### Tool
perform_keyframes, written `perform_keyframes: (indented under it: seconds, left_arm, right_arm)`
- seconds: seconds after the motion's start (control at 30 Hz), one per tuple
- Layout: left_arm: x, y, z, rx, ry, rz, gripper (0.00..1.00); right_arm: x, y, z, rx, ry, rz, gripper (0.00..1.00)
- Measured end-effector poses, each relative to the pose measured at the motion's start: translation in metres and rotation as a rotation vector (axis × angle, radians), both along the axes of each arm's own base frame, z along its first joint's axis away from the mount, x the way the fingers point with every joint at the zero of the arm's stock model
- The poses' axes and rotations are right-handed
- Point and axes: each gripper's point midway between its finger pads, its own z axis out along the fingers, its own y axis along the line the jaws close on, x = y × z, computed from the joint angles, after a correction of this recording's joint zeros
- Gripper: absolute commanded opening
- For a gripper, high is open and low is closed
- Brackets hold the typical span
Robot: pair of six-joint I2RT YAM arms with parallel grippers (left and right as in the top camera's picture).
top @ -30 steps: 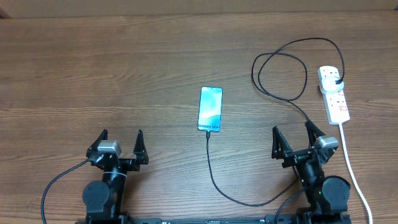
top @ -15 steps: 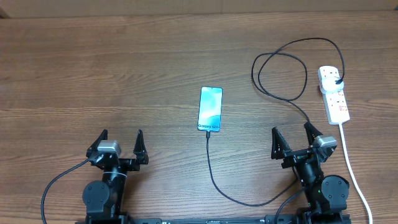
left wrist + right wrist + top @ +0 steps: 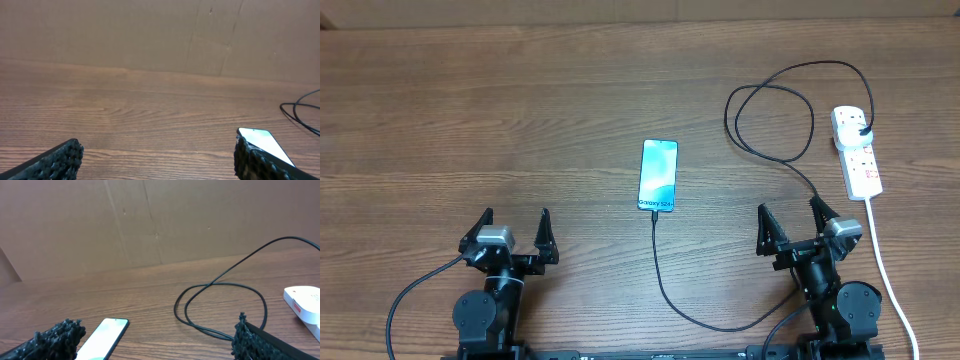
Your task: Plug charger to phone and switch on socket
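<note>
From overhead the switches (image 3: pixel 865 168) on the socket (image 3: pixel 857 152) are way too small for me to tell on from off. Same deal with the charger (image 3: pixel 663 270) tip at the phone (image 3: pixel 658 175): it ends right at the near edge, can't tell if it's seated. The charger also ducks under my right gripper (image 3: pixel 798 228) for a stretch, and the cord (image 3: pixel 886 265) runs off the bottom edge. My left wrist view only gets a corner of the phone, the rest behind my finger (image 3: pixel 257 162). The right wrist view chops the socket at the right edge and the phone at the bottom
</note>
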Motion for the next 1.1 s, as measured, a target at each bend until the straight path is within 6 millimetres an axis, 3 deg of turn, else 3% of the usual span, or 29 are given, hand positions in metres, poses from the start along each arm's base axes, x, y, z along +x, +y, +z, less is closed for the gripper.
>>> perform_keyframes:
  seconds: [0.7, 1.1]
  left_arm:
    - [0.000, 0.000, 0.000, 0.000, 0.000, 0.000, 0.99]
    - [0.000, 0.000, 0.000, 0.000, 0.000, 0.000, 1.00]
  right_arm:
    - [0.001, -0.005, -0.001, -0.228, -0.043, -0.026, 1.00]
    - [0.004, -0.031, -0.001, -0.242, -0.033, -0.130, 1.00]
